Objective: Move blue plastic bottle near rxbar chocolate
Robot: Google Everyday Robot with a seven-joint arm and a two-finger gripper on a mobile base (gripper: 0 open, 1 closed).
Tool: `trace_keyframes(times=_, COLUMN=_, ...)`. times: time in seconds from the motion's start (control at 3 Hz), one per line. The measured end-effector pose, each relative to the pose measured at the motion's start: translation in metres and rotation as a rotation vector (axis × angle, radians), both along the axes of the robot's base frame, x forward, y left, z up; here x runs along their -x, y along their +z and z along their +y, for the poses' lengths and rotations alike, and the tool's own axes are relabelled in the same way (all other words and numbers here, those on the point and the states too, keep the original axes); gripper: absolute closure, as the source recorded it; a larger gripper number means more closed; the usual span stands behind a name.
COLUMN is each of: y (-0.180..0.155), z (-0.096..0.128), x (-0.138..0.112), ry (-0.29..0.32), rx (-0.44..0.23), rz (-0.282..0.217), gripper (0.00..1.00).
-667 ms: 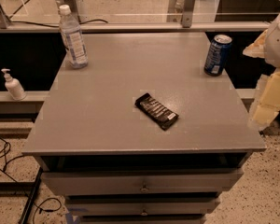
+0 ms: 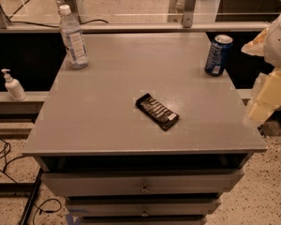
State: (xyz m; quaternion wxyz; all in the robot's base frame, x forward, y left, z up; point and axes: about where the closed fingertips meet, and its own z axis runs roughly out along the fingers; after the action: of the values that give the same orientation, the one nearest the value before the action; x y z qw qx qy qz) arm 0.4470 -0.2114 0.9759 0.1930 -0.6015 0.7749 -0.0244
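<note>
- Back-left corner of flat grey cabinet top [image 2: 107,125]: clear plastic water bottle [image 2: 73,39] w/ white cap & pale blue-and-white label. It stands upright, close to left & rear edges.
- Approx. centre of top, a bit toward front: flat rectangular snack bar [image 2: 157,111] in glossy black wrapper w/ pale stripes. It lies flat, long axis diagonal from upper-left to lower-right.
- Bottle & bar are well apart, w/ bare grey surface between them.
- Far right of view: gripper [image 2: 262,104], a pale cream blocky shape beyond the cabinet's right edge. It sits about level w/ the bar & is partly cut by the frame edge.
- Above the gripper is a white rounded arm section [image 2: 277,41].
- Gripper state: fully open. It isn't touching any obj on the top.
- Bottle vs gripper: opposite sides, w/ the whole width of the top between them. Bottle is far left-rear, gripper is off the right side, no contact.
- Back-right corner: dark blue soda can [image 2: 218,55], upright. It's the nearest obj to the gripper but clearly apart from it.
- Left of cabinet, on a lower ledge: small white pump dispenser [image 2: 12,85], off the top.
- Under the top: grey drawers [image 2: 143,184] w/ small knobs.
- Lower left: dark cables [image 2: 2,153] on speckled floor.
</note>
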Motion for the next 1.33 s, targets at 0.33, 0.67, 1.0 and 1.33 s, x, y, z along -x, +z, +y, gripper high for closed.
trace_keyframes(times=0.33, y=0.002, z=0.009, x=-0.021, ry=0.029, rx=-0.1, rz=-0.079, gripper=0.0)
trace_keyframes(times=0.67, y=0.008, z=0.025, x=-0.053, ry=0.074, rx=-0.216, rz=-0.145, gripper=0.0)
trace_keyframes(times=1.0, y=0.014, z=0.063, x=-0.089, ry=0.156, rx=-0.345, rz=-0.174, gripper=0.0)
trace_keyframes(times=1.33, y=0.021, z=0.124, x=-0.123, ry=0.251, rx=-0.476, rz=-0.175, gripper=0.0)
